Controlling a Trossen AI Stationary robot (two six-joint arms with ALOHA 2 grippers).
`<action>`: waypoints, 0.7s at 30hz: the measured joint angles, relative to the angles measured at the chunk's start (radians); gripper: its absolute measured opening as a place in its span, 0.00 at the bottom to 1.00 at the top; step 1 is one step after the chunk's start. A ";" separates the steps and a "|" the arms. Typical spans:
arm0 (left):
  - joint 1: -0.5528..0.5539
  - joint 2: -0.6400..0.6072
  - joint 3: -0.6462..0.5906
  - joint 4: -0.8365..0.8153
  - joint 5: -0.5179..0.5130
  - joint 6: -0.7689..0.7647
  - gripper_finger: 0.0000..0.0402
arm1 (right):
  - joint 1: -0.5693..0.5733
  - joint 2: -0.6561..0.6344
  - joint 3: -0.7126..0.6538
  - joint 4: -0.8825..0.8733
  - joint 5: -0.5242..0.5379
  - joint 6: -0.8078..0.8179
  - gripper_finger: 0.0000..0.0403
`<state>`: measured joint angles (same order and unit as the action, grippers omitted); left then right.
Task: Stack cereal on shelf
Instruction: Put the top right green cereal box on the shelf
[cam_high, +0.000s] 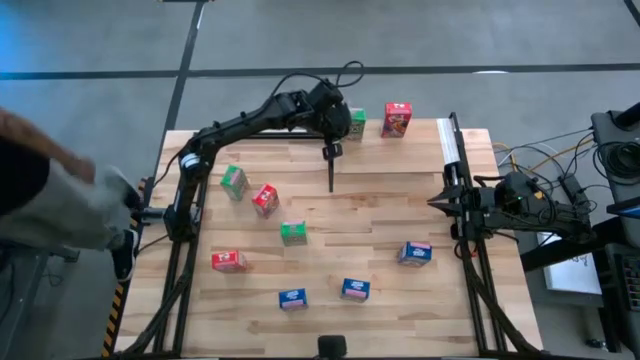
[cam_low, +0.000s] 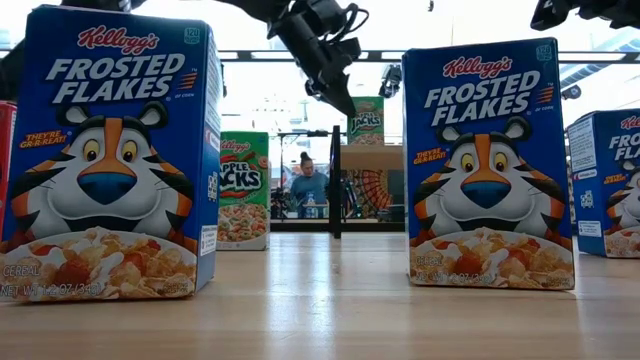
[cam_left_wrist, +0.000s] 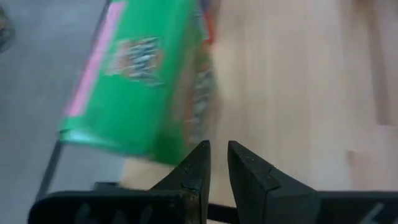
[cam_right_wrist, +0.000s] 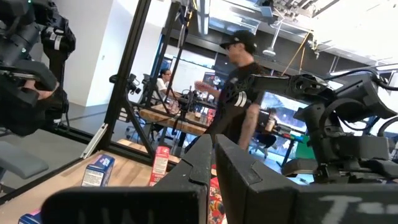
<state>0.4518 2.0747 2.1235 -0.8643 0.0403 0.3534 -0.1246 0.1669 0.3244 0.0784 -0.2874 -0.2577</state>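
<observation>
With its jaws nearly closed and empty above a green box (cam_left_wrist: 140, 81) on the shelf (cam_high: 420, 150), the left gripper (cam_left_wrist: 217, 163) seems between placements and next needs another box, while the right gripper (cam_right_wrist: 211, 155) waits clenched at the table's right edge.

Robotics lab or open workshop. Grey concrete floor (cam_high: 420, 40), tangled black cables (cam_high: 545, 170), exposed white ceiling trusses (cam_right_wrist: 311, 15). Seated people at long wooden tables (cam_right_wrist: 171, 115) behind.

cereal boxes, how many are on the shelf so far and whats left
Two look placed at the far edge in the high view: a green box and a red box. The left gripper is beside the green one, fingers nearly shut and empty. The right gripper waits at the right edge. Seven boxes are left, like the blue box.
</observation>
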 joint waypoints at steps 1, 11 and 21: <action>-0.002 0.000 0.000 0.000 0.031 0.000 0.10 | 0.000 0.000 0.000 0.000 0.000 0.000 0.03; -0.004 0.000 -0.134 0.202 0.125 -0.021 0.10 | 0.000 0.000 0.000 0.000 0.000 0.000 0.03; -0.001 0.000 -0.205 0.326 0.050 -0.041 0.10 | 0.000 0.000 0.000 0.000 0.000 -0.004 0.03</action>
<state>0.4508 2.0747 1.9185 -0.5388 0.0898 0.3122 -0.1249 0.1669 0.3244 0.0784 -0.2871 -0.2617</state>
